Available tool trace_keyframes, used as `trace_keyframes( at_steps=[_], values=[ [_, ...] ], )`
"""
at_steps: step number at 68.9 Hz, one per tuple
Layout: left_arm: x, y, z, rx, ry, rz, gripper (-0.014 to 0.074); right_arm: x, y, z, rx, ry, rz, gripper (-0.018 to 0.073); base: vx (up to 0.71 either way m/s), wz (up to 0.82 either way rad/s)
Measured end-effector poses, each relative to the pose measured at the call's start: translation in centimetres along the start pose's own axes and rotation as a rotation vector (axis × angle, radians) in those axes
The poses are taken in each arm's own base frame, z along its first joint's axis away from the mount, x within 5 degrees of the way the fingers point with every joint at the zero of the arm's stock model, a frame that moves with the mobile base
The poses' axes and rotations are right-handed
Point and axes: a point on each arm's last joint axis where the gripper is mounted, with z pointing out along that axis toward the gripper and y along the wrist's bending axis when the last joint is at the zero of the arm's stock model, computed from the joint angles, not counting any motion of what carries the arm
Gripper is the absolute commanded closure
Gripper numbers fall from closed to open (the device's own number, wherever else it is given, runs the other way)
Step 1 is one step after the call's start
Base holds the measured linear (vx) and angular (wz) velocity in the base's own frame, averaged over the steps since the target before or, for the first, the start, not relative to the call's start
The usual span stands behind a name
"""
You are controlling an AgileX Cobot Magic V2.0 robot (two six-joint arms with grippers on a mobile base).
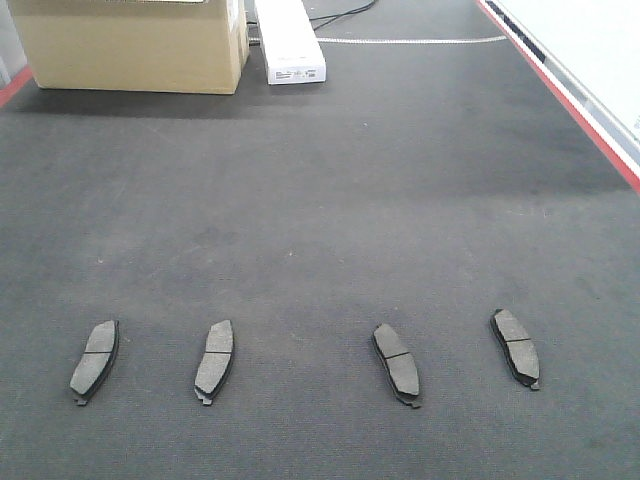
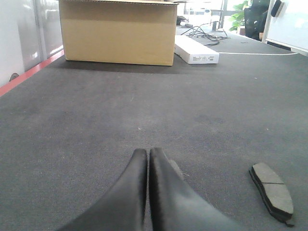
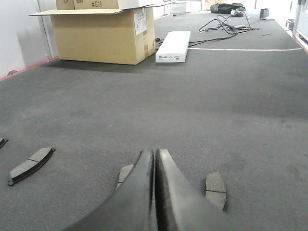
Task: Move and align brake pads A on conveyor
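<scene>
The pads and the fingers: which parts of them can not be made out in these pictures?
- Left wrist view: closed left fingers hide most of one pad; only its edge shows.
- Right wrist view: closed right fingers cover part of the pad behind them.
- Right wrist view: a pad is cut off by the left edge.
- Front view: no grippers appear.
- Label on the white box: too small to read.

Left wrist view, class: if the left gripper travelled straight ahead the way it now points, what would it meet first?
Judging roughly, the shut left gripper would cross bare conveyor before meeting the cardboard box, around its right end. The brake pad sits off to the right, outside that line.
</scene>
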Motion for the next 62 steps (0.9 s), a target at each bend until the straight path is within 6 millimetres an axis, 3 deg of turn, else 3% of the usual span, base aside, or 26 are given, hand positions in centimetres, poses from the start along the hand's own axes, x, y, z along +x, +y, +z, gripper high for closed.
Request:
trace_keyframes(
  at_steps=[62],
  values=[
    [0.00, 0.00, 0.00, 0.000, 0.000, 0.002, 0.0602, 0.08, -0.02, 0.02, 0.005, -0.002, 0.000, 0.0571, 0.00, 0.00]
  ],
)
